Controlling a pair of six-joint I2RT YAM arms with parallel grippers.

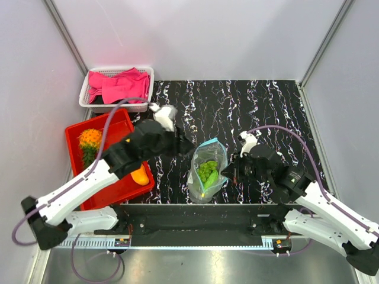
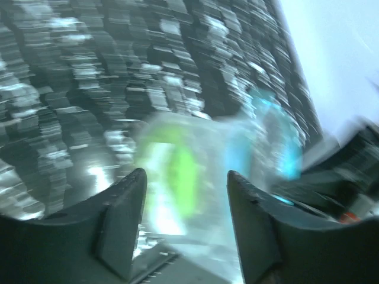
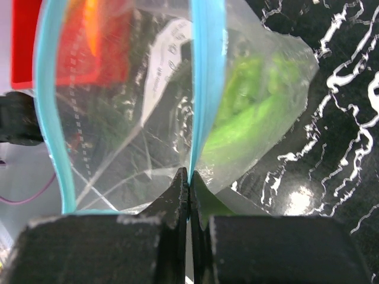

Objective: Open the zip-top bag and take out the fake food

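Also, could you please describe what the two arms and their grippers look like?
Both the left arm and right arm have white lower links and bulky black wrist sections. A thin purple cable loops along each. The left gripper has two broad matte black fingers; the right gripper has black fingers tapering to narrow tips. No markings are legible.

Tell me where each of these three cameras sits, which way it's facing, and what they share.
Top external: fixed above and behind the arm bases, looking down on the table; both arms show, with the left claw and right claw on either side of the zip-top bag.
Left wrist: on the left arm, looking through its open claw at the blurred bag.
Right wrist: on the right arm, looking along its claw, which is shut on the bag's blue zip strip.
Shared: all three see the bag and the green fake food inside it.
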